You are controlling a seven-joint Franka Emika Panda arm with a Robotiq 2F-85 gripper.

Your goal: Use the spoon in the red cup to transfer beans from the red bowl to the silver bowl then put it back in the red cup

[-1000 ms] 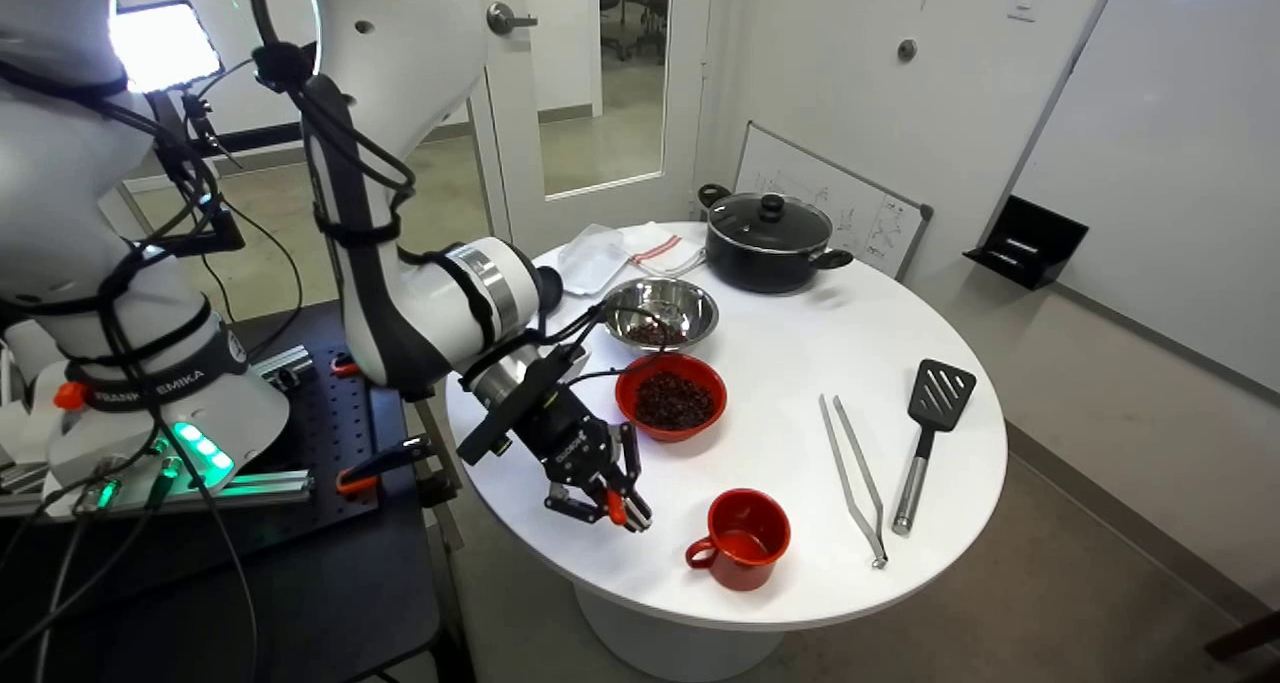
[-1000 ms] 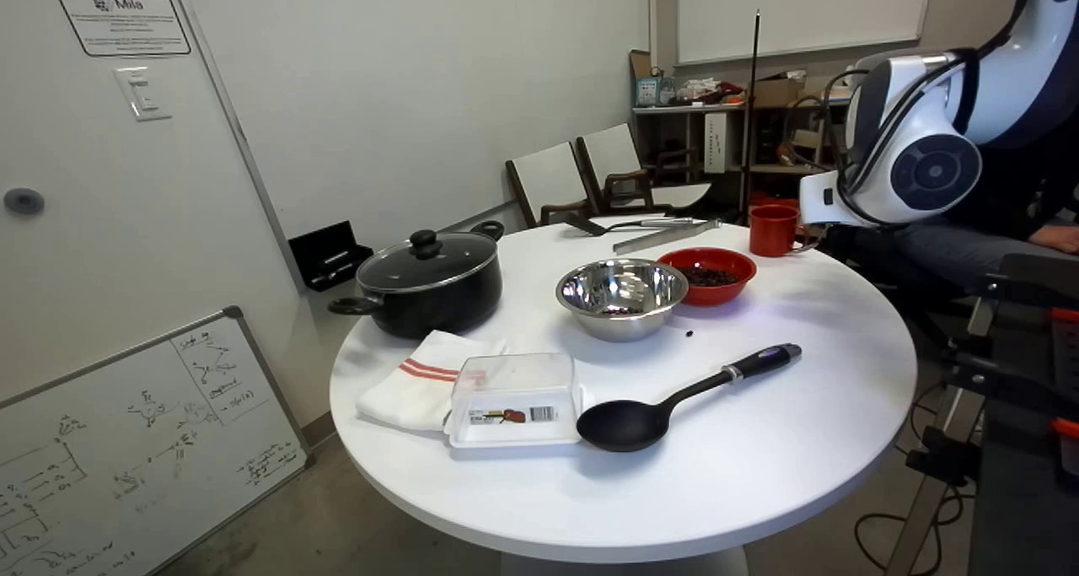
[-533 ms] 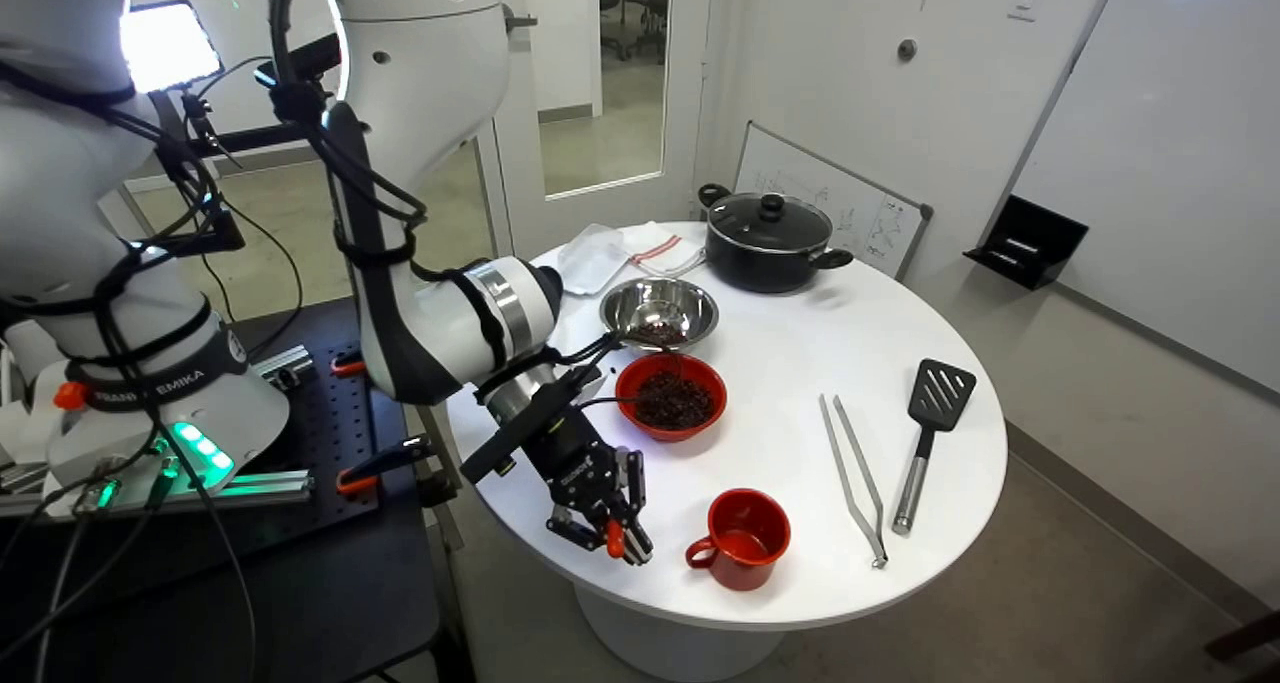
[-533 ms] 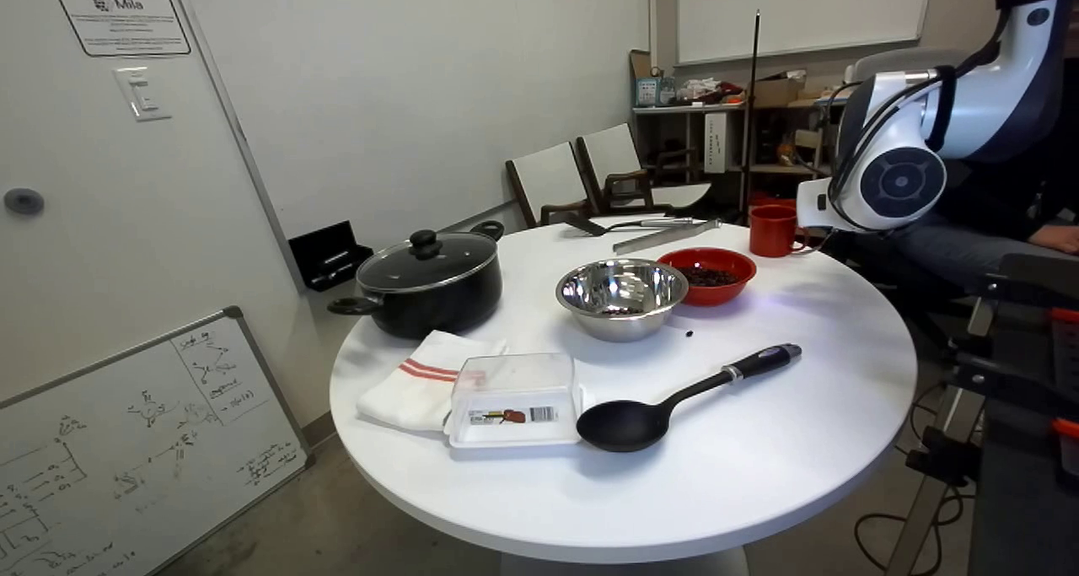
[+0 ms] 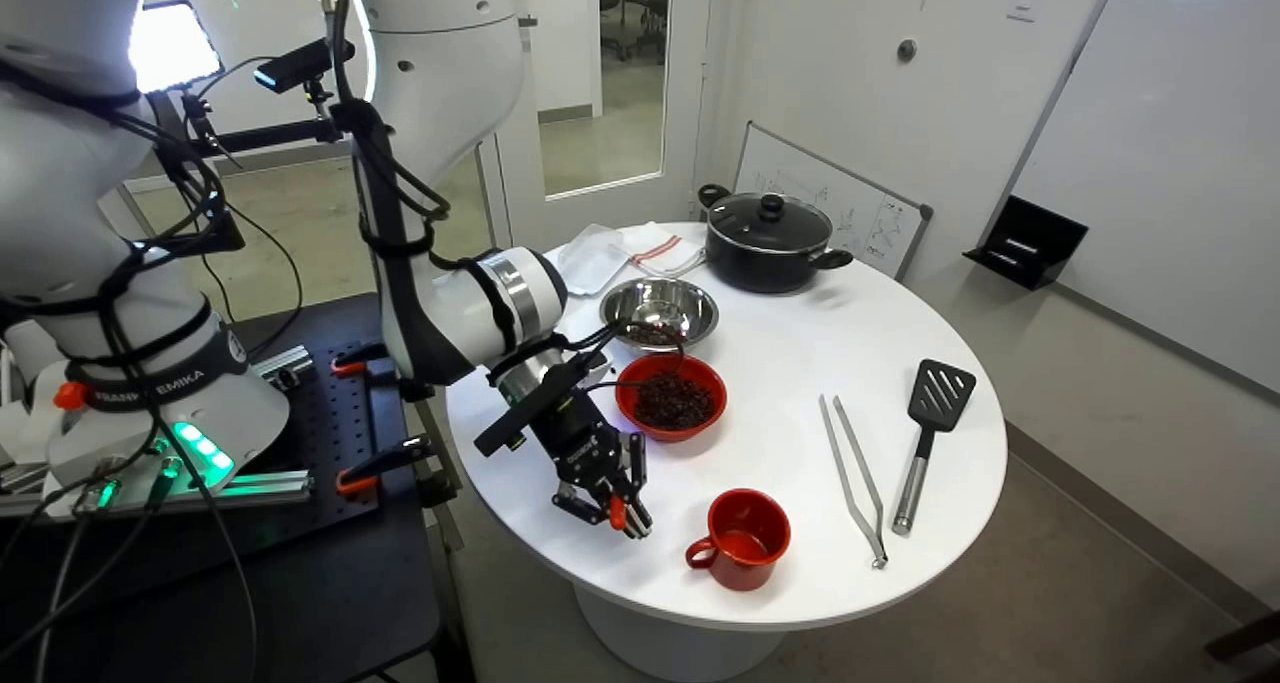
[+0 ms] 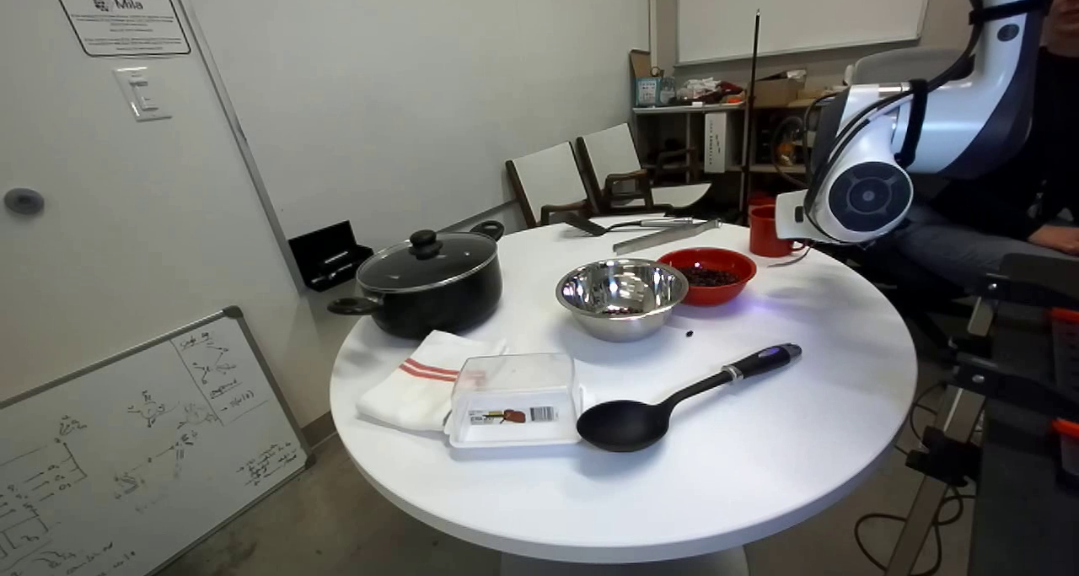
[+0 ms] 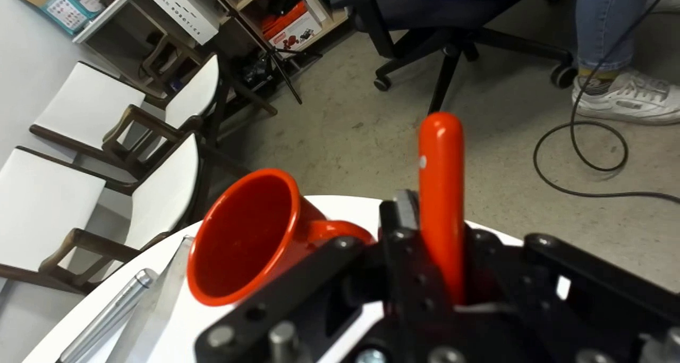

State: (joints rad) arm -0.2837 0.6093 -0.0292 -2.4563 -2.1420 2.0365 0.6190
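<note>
My gripper point(image 5: 634, 525) is shut on the red handle of the spoon point(image 7: 441, 177), low over the near-left side of the table. In the wrist view the handle stands up between the fingers; the spoon's scooping end does not show clearly. Beside the gripper, apart from it, the red cup point(image 5: 742, 569) stands upright, its handle towards the gripper, and nothing sticks out of it. Behind the gripper sits the red bowl point(image 5: 672, 434) with a dark heap of beans point(image 5: 676, 401). Farther back, the silver bowl point(image 6: 622, 329) has a smaller patch of beans at its bottom.
To the right of the cup lie tongs point(image 5: 850, 478) and a slotted spatula point(image 5: 940, 403). A lidded black pot point(image 6: 442, 293), a towel point(image 6: 421, 390), a clear plastic box point(image 6: 516, 411) and a large black spoon point(image 6: 625, 426) surround the silver bowl. One loose bean point(image 6: 689, 333) lies near it.
The forearm has swung towards the table's middle, leftwards and lower in an exterior view. The gripper dipped towards the table, then rose slightly, keeping the spoon handle. Cup and bowls have not moved.
</note>
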